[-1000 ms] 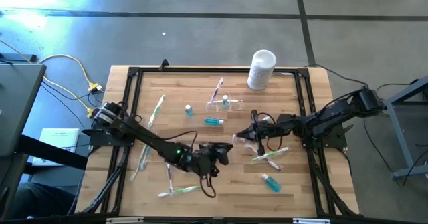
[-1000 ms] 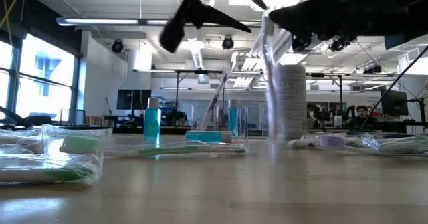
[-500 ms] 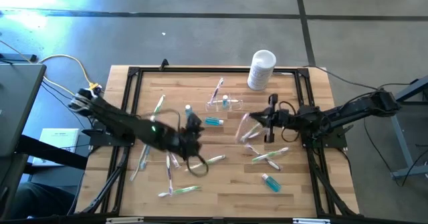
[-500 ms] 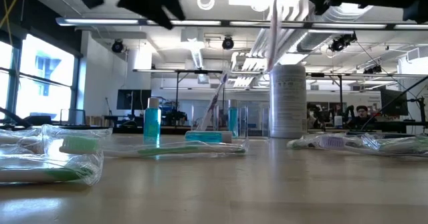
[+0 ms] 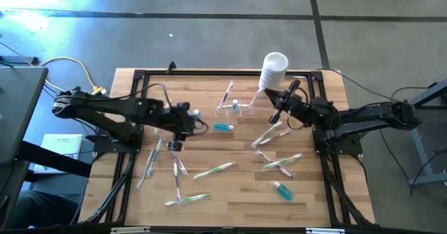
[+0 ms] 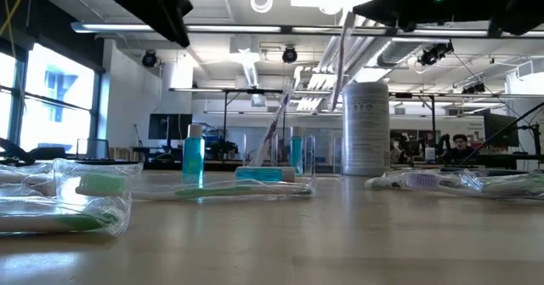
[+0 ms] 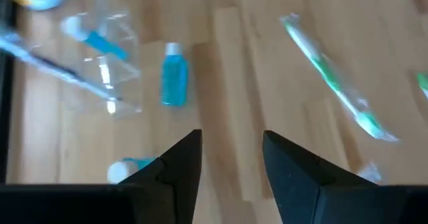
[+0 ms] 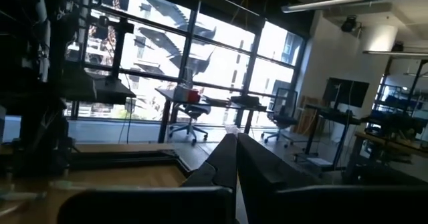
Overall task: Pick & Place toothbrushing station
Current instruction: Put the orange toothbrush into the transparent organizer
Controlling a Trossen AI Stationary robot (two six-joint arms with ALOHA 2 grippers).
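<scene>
A wooden table is strewn with wrapped brushes and small blue bottles. The left gripper hovers above it, fingers spread and empty. The white container stands at the far edge, with the clear toothbrushing station near it, between the two grippers. The right gripper, fingers pressed together, seems to pinch a wrapped toothbrush that dangles. The light station may tip or skid if an arm clips it. The brush may also slip free.

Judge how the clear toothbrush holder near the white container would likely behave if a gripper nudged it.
The toothbrushing station looks like thin clear plastic, so probably light and apt to slide on the wooden table. A pink toothbrush leans out of it, which might tip it. Smooth walls may be slippery.
</scene>
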